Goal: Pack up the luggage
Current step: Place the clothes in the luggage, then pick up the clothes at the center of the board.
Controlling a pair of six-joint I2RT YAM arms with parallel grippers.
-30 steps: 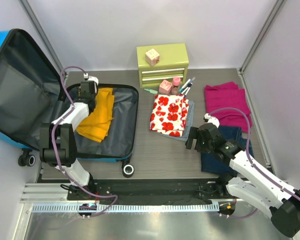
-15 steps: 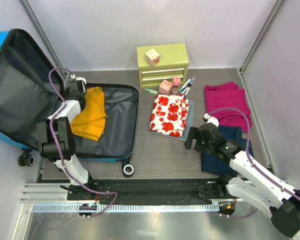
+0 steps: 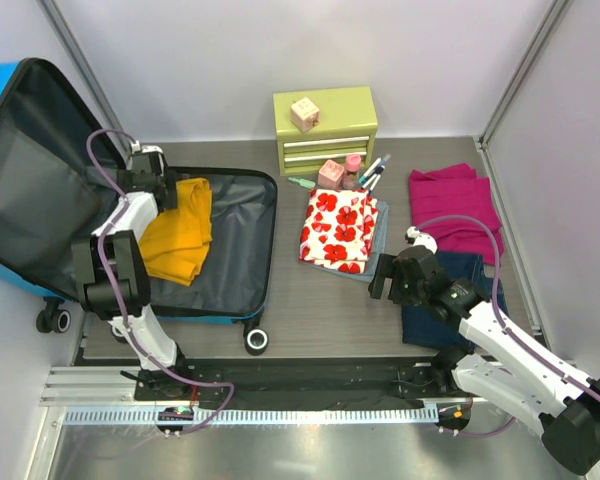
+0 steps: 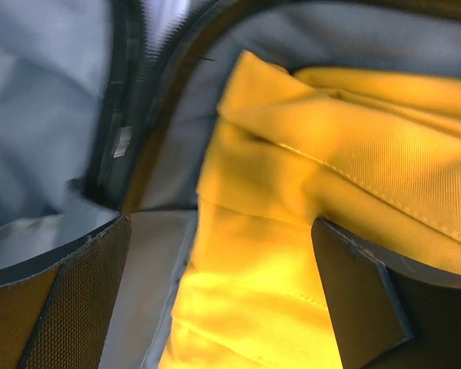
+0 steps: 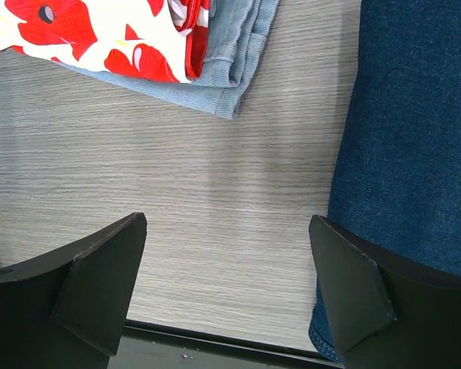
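Note:
The luggage [image 3: 242, 235] lies open at the left of the table, its blue lid [image 3: 25, 170] raised and the grey-lined base flat. A folded yellow garment [image 3: 178, 235] rests in the left part of the base. My left gripper [image 3: 152, 188] hovers at the base's far-left corner, over the garment's far end. In the left wrist view it [image 4: 221, 231] is open, with the yellow garment [image 4: 292, 177] lying loose between wide-apart fingers and grey lining [image 4: 54, 92] beside it. My right gripper [image 3: 385, 278] is open and empty above bare table [image 5: 227, 223].
A red-flowered cloth [image 3: 338, 228] lies on light denim [image 5: 234, 65] mid-table. Dark blue jeans [image 3: 445, 300] sit under the right arm, with a magenta cloth [image 3: 452, 205] behind them. A green drawer chest [image 3: 325, 130] stands at the back with small pink items and pens [image 3: 348, 172] before it.
My left gripper carried the yellow garment leftward inside the suitcase, then opened and let it go. The right arm has not moved.

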